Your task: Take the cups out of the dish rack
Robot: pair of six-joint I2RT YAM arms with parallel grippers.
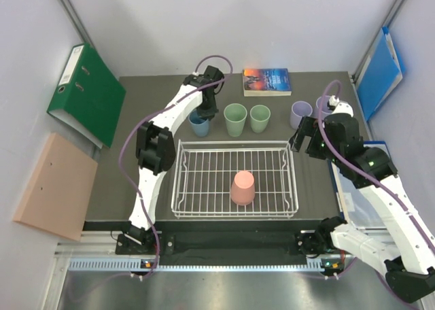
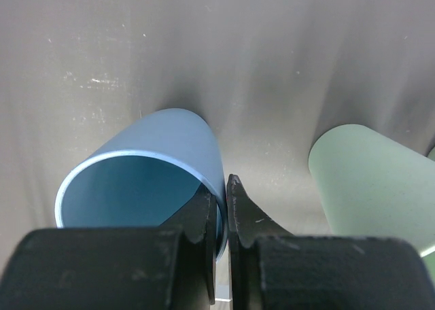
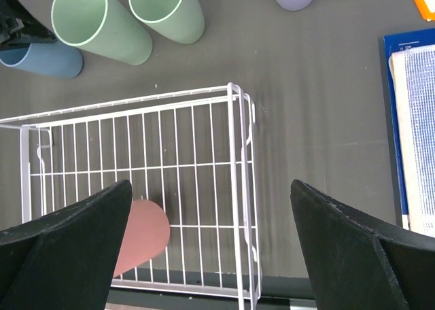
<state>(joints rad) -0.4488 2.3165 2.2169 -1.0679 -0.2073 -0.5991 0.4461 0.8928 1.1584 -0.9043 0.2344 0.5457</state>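
Observation:
The white wire dish rack (image 1: 204, 181) sits mid-table with one salmon pink cup (image 1: 242, 187) upside down inside it. Behind the rack stand a light blue cup (image 1: 199, 124), two light green cups (image 1: 235, 119) (image 1: 259, 117) and two lavender cups (image 1: 301, 113) (image 1: 325, 105). My left gripper (image 2: 224, 191) is shut on the wall of the blue cup (image 2: 170, 147), one finger inside the rim and one outside. My right gripper (image 3: 211, 187) hangs open above the right edge of the rack (image 3: 233, 153), nothing between its fingers; the pink cup (image 3: 143, 235) lies to its left.
A book (image 1: 267, 81) lies at the table's back edge. A green binder (image 1: 88, 92) and a pinkish folder (image 1: 54, 181) lie off the left side, a blue folder (image 1: 380, 72) leans at the back right. Printed sheets on a blue board (image 3: 414, 119) lie right of the rack.

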